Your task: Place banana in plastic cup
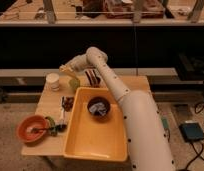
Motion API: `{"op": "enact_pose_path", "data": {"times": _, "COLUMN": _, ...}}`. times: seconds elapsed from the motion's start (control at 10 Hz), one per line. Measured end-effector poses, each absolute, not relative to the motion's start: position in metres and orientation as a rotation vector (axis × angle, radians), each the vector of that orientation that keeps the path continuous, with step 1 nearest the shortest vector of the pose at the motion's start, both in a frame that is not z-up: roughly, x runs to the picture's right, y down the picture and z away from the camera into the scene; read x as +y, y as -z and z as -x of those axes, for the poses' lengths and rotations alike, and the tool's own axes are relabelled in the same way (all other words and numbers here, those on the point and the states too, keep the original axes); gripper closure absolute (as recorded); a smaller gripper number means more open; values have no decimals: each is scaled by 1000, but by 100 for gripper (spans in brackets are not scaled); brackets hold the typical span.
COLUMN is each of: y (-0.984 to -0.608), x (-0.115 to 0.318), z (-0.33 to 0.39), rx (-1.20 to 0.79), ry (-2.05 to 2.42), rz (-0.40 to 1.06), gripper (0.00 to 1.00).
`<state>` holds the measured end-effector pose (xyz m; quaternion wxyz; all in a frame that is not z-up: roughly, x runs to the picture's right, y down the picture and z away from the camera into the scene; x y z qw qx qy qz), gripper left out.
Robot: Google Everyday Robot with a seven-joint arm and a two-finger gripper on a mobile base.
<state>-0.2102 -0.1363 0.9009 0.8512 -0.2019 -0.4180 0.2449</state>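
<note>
My gripper (66, 68) is at the back left of the wooden table (45, 102), at the end of the white arm that reaches over from the right. It hangs just above the pale yellow-green plastic cup (73, 83), which stands next to the white cup (53, 81). A slim yellow curved shape (70, 75) at the gripper's tip, right over the cup's rim, looks like the banana. I cannot tell if it is held or touches the cup.
A big yellow tray (95, 140) lies at the table's front with a dark bowl (99, 107) in it. An orange bowl (31, 129) with a spoon sits front left. Small dark items (67, 103) and dark upright things (92, 77) stand near the cup.
</note>
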Motion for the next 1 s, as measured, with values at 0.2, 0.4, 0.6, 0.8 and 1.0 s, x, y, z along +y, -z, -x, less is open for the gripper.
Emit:
{"op": "enact_pose_path", "data": {"times": 0.2, "y": -901, "x": -136, "z": 209, "rx": -880, "ry": -509, "rz": 425, "gripper": 36}}
{"op": "enact_pose_path", "data": {"times": 0.4, "y": -900, "x": -136, "z": 210, "rx": -881, "ry": -501, "rz": 424, "gripper": 21}}
{"op": "enact_pose_path", "data": {"times": 0.6, "y": -899, "x": -135, "z": 212, "rx": -882, "ry": -495, "rz": 425, "gripper": 20}}
{"op": "enact_pose_path", "data": {"times": 0.8, "y": -899, "x": -134, "z": 213, "rx": -876, "ry": -488, "rz": 415, "gripper": 20}}
{"op": "enact_pose_path", "data": {"times": 1.0, "y": -899, "x": -133, "z": 209, "rx": -855, "ry": -487, "rz": 396, "gripper": 20}}
